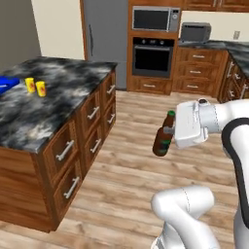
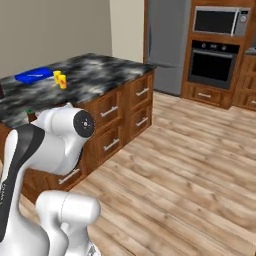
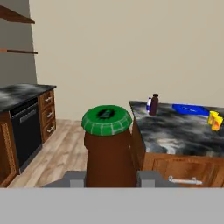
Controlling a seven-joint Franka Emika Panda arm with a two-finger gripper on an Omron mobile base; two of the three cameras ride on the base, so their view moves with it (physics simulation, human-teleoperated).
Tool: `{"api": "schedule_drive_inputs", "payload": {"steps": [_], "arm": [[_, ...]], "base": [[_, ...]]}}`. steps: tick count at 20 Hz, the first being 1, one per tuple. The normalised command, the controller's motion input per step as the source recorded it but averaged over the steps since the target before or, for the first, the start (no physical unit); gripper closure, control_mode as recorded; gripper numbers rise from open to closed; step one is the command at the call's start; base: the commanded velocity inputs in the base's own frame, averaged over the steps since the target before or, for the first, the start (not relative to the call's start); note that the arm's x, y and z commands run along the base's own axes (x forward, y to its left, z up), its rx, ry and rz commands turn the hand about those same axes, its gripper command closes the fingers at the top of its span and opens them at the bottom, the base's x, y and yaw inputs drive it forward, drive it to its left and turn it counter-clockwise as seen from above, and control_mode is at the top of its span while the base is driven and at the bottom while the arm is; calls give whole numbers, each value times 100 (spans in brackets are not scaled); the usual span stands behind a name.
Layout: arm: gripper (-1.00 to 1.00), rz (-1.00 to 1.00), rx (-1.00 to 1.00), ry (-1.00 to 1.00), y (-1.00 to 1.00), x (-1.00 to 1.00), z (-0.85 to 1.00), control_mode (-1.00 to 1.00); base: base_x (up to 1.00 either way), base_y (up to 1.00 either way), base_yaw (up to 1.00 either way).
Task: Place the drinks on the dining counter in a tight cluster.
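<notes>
Legible text in the scene: none.
The green cap (image 3: pixel 106 120) of the beer bottle (image 1: pixel 163 136) carries a small dark emblem, too blurred to read; the white bottle (image 3: pixel 149 104) beside the maroon bottle (image 3: pixel 154 104) on the dining counter (image 3: pixel 183 131) shows a blue label without legible lettering.

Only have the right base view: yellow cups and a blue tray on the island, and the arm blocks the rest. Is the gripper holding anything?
Observer: Yes. In the left base view the gripper is shut on the brown beer bottle, in the air beside the dining counter.
Operator: Is it upright?
Observer: It's slightly tilted and gripped near its neck, with the green cap up.
Operator: Where are the other two drinks?
Observer: The hand view shows the small white bottle and the dark maroon bottle standing close together near a corner of that counter. I cannot tell whether they touch.
</notes>
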Motion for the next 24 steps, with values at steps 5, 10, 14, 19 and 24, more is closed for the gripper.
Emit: {"api": "schedule_drive_inputs", "payload": {"steps": [5, 10, 14, 19, 24], "arm": [[100, 0, 0, 0, 0, 0, 0, 100], [100, 0, 0, 0, 0, 0, 0, 100], [100, 0, 0, 0, 0, 0, 0, 100], [100, 0, 0, 0, 0, 0, 0, 100], [100, 0, 0, 0, 0, 0, 0, 100]], "base": [[29, 48, 1], [42, 100, -14], [56, 100, -24], [57, 100, -34], [25, 100, -38]]}}
